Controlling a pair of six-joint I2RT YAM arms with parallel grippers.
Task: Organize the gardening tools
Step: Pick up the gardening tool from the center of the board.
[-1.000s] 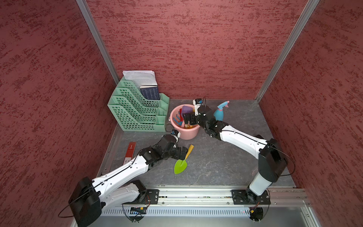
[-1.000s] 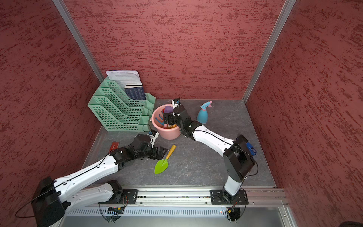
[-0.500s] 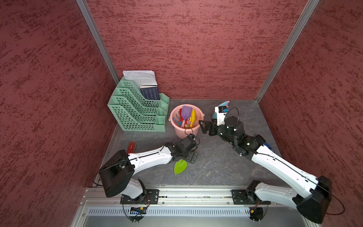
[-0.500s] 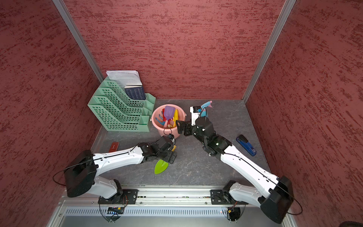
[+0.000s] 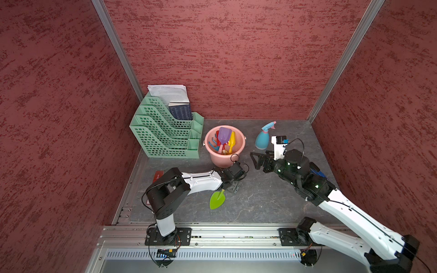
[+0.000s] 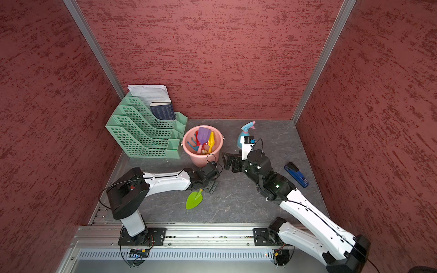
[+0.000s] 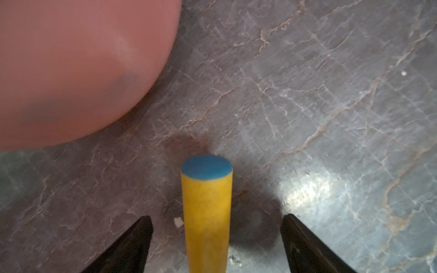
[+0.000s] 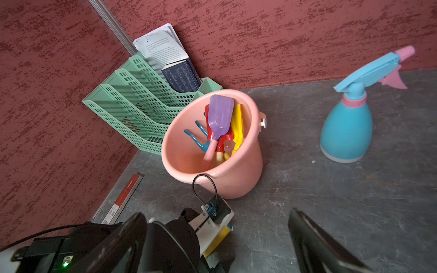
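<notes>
Gardening tools (image 8: 221, 132), four of them: we find them bunched head-up in the pink bucket (image 8: 236, 179). They are the purple shovel (image 8: 221, 115), yellow shovel (image 8: 237, 125), red shovel (image 8: 224, 139) and blue fork-rake (image 8: 196, 137).

Green trowel (image 5: 217, 200) lies on the tabletop (image 5: 260, 201). In both top views its blade shows just behind the left hand (image 5: 233, 186), and the hand and wrist cover the handle. From the left wrist we see the yellow handle (image 7: 205, 224) running between the fingers (image 7: 132, 248), with its blue end cap a little past the tips.

Left hand: fingers spread wide. A clear gap shows on each side of the handle, so nothing is gripped.

The bucket stands near, ahead of the left hand and off to one side.

Right hand (image 5: 256, 160): spread wide and empty, off the tabletop, tips aimed at the bucket, which stands near and ahead of it.

Spray bottle (image 5: 262, 139) stands upright on the tabletop, near the right hand on its back-wall side, apart from the bucket.

Also noted:
- A blue-and-black stapler (image 6: 296, 176) lies behind the right hand, beside its forearm.
- A flat red strip (image 8: 128, 189) lies behind the left hand near the side wall.
- A green file rack (image 5: 160, 134) stands just beyond the bucket, seen from the right hand.
</notes>
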